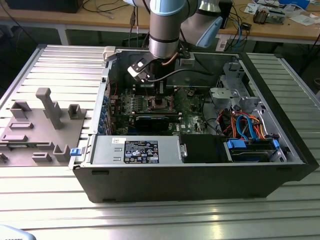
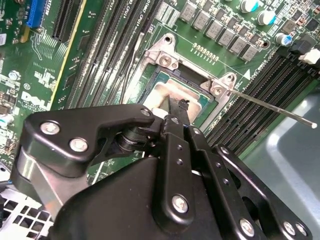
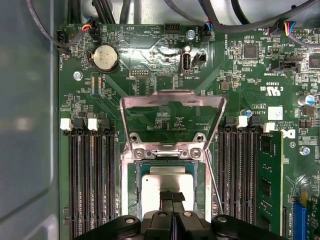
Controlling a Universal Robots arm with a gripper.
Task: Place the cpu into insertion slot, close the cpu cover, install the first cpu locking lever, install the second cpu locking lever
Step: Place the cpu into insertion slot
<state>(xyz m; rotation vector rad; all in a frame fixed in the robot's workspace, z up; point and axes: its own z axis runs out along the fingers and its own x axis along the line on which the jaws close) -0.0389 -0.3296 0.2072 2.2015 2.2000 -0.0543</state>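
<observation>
One arm, exterior view: hung into the open computer case (image 1: 200, 180) on the slatted desk (image 1: 50, 210), its hand (image 1: 160, 98) right over the insertion slot (image 1: 169, 105).
Grey rack (image 1: 47, 107), exterior view: stood on the desk at the exterior view's left, apart from the case.
Cpu (image 3: 167, 181), first wrist view: lay flat inside the insertion slot, silver top up.
Cpu cover (image 3: 172, 98), first wrist view: swung open, standing up from the slot's far edge.
Hand, first wrist view: clenched, fingertips pressed together, nothing between them, just above the cpu; contact could not be told.
Locking lever (image 2: 270, 107), second wrist view: thin metal rod, slanting away from the slot's corner across the memory slots.
</observation>
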